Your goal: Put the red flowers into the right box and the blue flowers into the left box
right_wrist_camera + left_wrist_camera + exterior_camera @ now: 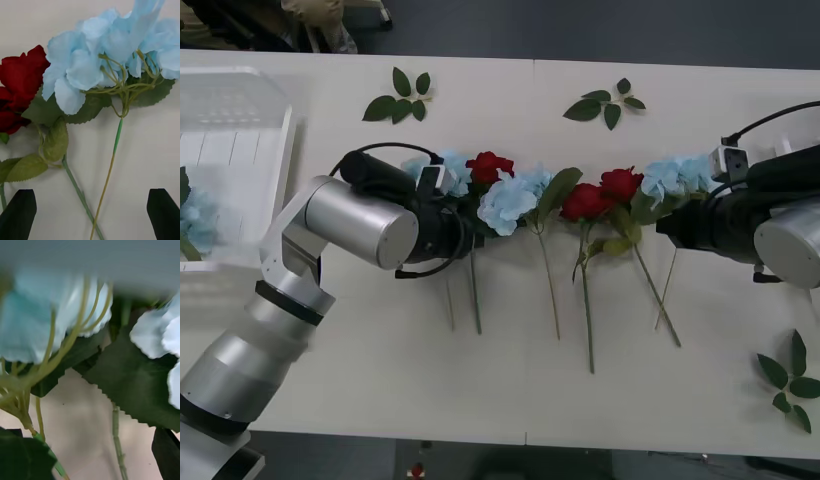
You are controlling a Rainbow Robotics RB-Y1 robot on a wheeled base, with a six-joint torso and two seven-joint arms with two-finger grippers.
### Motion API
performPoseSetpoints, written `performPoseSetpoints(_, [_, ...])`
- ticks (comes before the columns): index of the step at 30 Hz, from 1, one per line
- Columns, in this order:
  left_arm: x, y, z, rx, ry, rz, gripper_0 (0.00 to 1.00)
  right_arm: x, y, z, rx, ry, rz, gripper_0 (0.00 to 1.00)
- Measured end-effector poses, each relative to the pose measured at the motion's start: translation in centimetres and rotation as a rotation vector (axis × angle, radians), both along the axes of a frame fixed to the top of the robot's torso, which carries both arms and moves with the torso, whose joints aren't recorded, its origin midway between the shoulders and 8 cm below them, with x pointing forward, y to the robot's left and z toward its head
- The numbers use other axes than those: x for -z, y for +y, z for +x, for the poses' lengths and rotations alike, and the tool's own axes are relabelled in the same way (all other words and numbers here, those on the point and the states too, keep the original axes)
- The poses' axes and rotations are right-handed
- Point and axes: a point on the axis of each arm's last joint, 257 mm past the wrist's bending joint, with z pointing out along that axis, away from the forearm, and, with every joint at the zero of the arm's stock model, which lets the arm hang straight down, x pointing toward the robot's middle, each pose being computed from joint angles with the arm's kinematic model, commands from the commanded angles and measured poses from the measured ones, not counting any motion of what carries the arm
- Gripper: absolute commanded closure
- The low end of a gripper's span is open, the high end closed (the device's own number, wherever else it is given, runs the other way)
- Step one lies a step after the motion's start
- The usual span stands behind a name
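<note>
My right claw (90, 215) is spread open well above a blue flower (108, 48) stem on the tabletop (380, 370). My left claw (93, 461), also open, is at another blue flower (45, 322).

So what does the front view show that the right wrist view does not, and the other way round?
Front view alone: the left box with a blue flower inside, loose leaf sprigs, the left tool among the row's left flowers, the whole row. Right wrist view alone: the right tool open, its black fingers either side of a blue flower's stem. Both: that rightmost blue flower and the red rose beside it.
</note>
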Motion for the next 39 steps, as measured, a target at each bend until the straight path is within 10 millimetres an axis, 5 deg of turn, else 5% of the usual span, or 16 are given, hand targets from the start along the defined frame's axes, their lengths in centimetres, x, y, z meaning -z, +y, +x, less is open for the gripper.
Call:
performPoseSetpoints(4, [1.0, -0.3, -0.3, 0.014, 0.015, 0.019, 0.06, 0.7, 0.3, 1.2, 0.042, 0.001, 0.034, 0.14])
performPoseSetpoints(7, [0.9, -0.5, -0.2, 0.018, 0.013, 0.022, 0.51, 1.3, 0.2, 1.8, 0.061, 0.010, 0.035, 0.13])
performPoseSetpoints(8, [0.9, -0.5, -0.2, 0.018, 0.013, 0.022, 0.88, 1.5, 0.2, 2.0, 0.063, 0.012, 0.030, 0.13])
performPoseSetpoints(10, [0.9, -0.5, -0.2, 0.018, 0.013, 0.023, 1.00, 1.7, 0.2, 2.5, 0.060, 0.003, 0.023, 0.13])
performPoseSetpoints(29, [0.7, 0.8, 0.6, -0.002, -0.015, 0.063, 1.00, 5.2, -1.5, 5.6, 0.122, 0.025, -0.014, 0.13])
performPoseSetpoints(39, [-2.6, 6.8, 1.9, -0.052, -0.027, 0.133, 1.00, 6.5, -1.9, 6.9, 0.122, 0.048, -0.080, 0.13])
